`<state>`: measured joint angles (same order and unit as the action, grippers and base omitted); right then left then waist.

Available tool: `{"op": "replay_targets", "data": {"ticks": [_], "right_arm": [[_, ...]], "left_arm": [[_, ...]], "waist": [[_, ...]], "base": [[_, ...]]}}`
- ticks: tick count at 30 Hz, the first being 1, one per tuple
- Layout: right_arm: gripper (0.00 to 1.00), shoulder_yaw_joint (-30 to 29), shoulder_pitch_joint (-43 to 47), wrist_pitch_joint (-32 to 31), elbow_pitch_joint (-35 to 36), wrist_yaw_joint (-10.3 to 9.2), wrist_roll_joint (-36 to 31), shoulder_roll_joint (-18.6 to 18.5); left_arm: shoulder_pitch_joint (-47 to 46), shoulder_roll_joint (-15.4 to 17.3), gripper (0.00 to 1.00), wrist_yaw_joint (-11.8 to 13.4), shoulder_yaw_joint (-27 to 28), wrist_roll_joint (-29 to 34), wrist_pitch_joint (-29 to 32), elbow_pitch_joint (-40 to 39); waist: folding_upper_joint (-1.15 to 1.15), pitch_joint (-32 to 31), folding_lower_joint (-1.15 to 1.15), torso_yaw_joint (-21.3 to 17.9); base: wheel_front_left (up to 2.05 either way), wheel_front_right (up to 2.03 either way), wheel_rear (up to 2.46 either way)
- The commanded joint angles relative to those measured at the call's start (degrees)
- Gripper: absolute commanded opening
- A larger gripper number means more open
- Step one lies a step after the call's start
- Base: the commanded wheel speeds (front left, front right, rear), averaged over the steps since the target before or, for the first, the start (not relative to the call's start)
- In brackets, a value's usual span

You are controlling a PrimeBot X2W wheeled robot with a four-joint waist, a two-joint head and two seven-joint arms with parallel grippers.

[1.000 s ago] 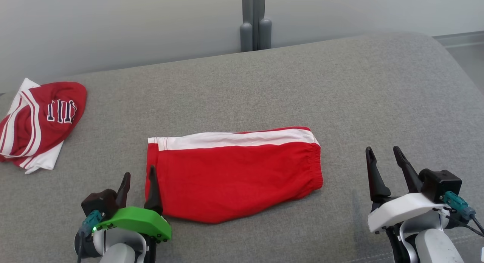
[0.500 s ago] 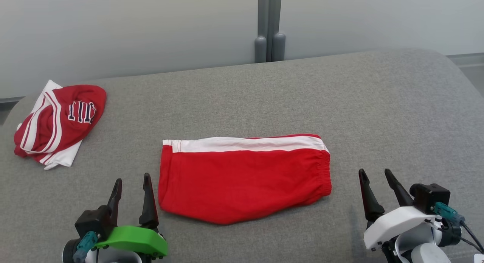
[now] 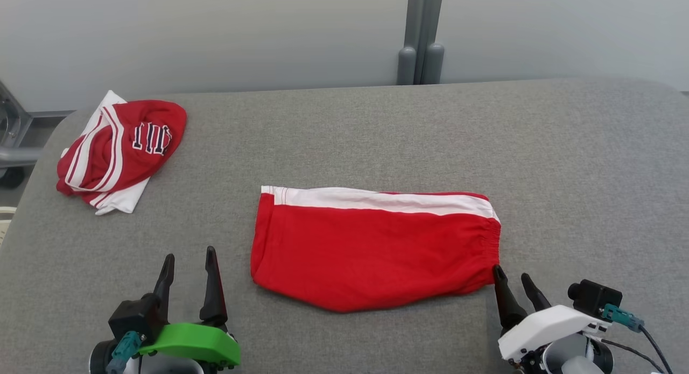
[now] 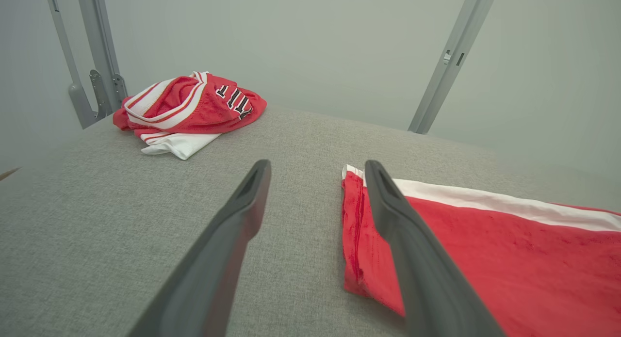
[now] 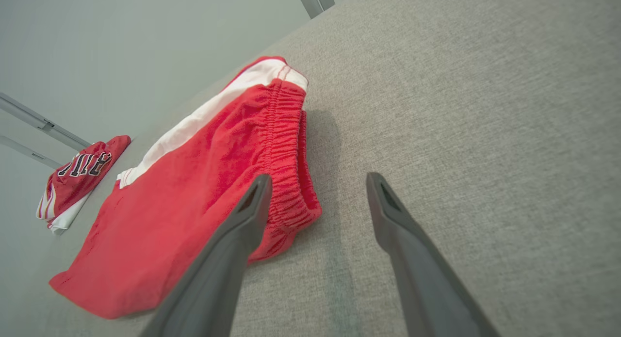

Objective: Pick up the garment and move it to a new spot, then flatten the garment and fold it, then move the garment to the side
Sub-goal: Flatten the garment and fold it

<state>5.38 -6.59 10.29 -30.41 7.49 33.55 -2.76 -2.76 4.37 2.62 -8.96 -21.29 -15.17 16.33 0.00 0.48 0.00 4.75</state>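
The garment [image 3: 371, 250] is a pair of red shorts with a white side stripe, folded in half and lying flat in the middle of the grey surface [image 3: 344, 137]; its elastic waistband [image 5: 286, 152] faces right. My left gripper [image 3: 187, 258] stands open at the lower left, a little left of the shorts' leg hem [image 4: 351, 220], touching nothing. At the lower right my right gripper [image 3: 512, 275] is open, its left fingertip right beside the waistband's near corner. Nothing sits between the fingers [image 5: 242, 225] in either wrist view.
A crumpled red and white jersey [image 3: 121, 145] with dark lettering lies at the far left of the grey surface; it appears too in the left wrist view [image 4: 189, 109]. Grey metal posts [image 3: 420, 35] stand against the wall behind. The surface's left edge is near the jersey.
The head camera has turned, shifting the whole picture rightward. My left gripper has drawn back from the shorts' hem. My right gripper has dropped lower and sits closer to the waistband.
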Motion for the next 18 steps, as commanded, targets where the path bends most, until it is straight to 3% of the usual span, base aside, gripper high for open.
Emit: {"op": "replay_targets", "data": {"ticks": [1, 14, 16, 17, 18], "right_arm": [[1.0, 0.79, -1.62, 1.02, -1.54, 0.0, 2.38, -0.22], [1.0, 9.65, -10.57, 4.25, -16.11, 0.0, 17.63, -0.19], [0.7, 11.03, -11.49, 4.42, -17.13, 0.0, 18.69, -0.19], [0.5, 11.58, -11.99, 4.53, -17.6, 0.0, 19.11, -0.19], [0.43, 12.05, -12.45, 4.6, -18.08, 0.0, 19.57, -0.18]], "left_arm": [[-0.45, 0.12, 1.0, 0.16, 0.45, 0.52, 0.03, -0.43], [-1.69, 0.45, 1.0, -0.11, 1.33, 1.18, 0.03, -0.69], [-1.72, 0.44, 1.0, -0.12, 1.53, 1.22, 0.03, -0.58], [-1.72, 0.4, 1.0, -0.07, 1.66, 1.25, 0.03, -0.62], [-1.71, 0.35, 1.0, -0.01, 1.78, 1.28, 0.03, -0.68]], "waist": [[0.0, 1.12, 0.0, 1.31], [0.0, 3.14, 0.0, 3.35], [0.0, 3.16, 0.0, 3.31], [0.0, 3.18, 0.0, 3.25], [0.0, 3.16, 0.0, 3.19]], "base": [[0.0, 0.0, 0.0], [0.0, 0.0, 0.0], [0.0, 0.0, 0.0], [0.0, 0.0, 0.0], [0.0, 0.0, 0.0]]}}
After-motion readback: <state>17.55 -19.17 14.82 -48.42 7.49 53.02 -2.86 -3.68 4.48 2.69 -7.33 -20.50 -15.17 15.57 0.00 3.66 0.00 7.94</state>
